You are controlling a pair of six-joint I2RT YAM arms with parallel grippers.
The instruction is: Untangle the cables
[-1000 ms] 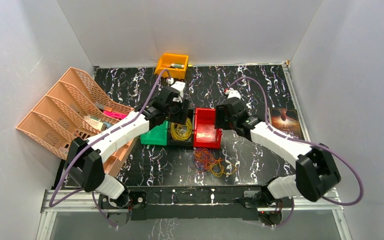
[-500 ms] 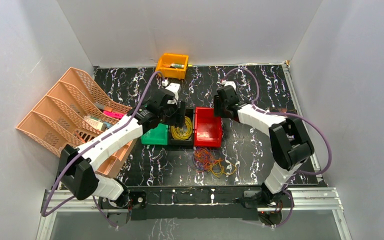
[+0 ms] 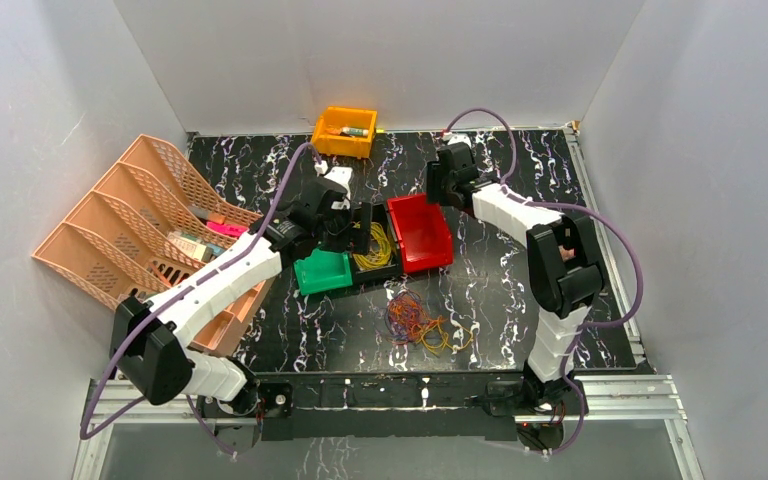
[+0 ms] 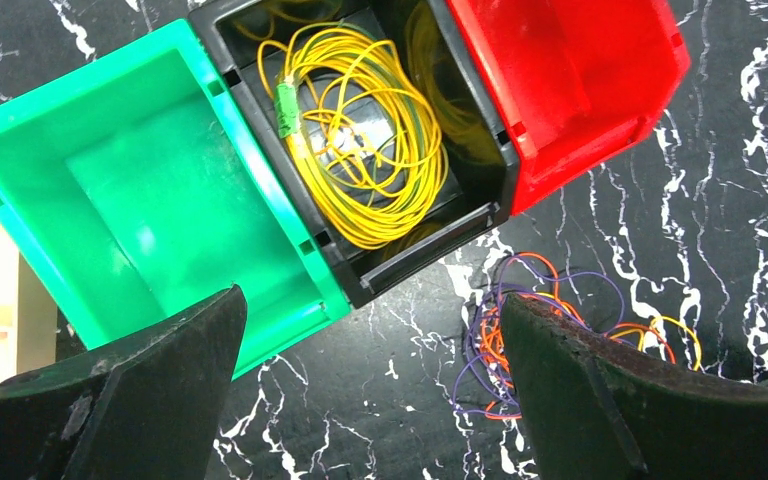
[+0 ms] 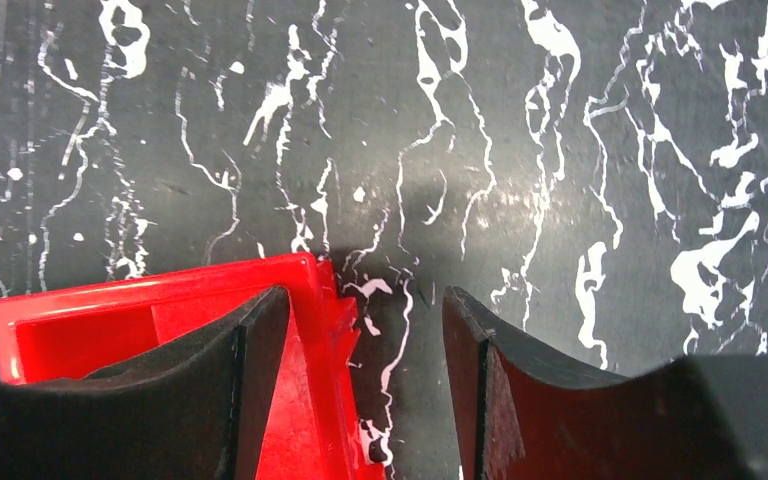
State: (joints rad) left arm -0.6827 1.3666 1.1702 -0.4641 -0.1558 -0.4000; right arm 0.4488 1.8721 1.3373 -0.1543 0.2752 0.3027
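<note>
Left wrist view: green bin [image 4: 110, 200] cut off at left edge, red bin [image 4: 570, 80] at top, tangle [image 4: 500, 350] partly hidden lower right. Top view: contents of orange bin [image 3: 343, 148] too small to tell.

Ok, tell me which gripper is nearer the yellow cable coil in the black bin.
Left. The left gripper hangs open close over the black bin holding the yellow cable coil; the right gripper straddles the far corner of the red bin, one bin away.
</note>
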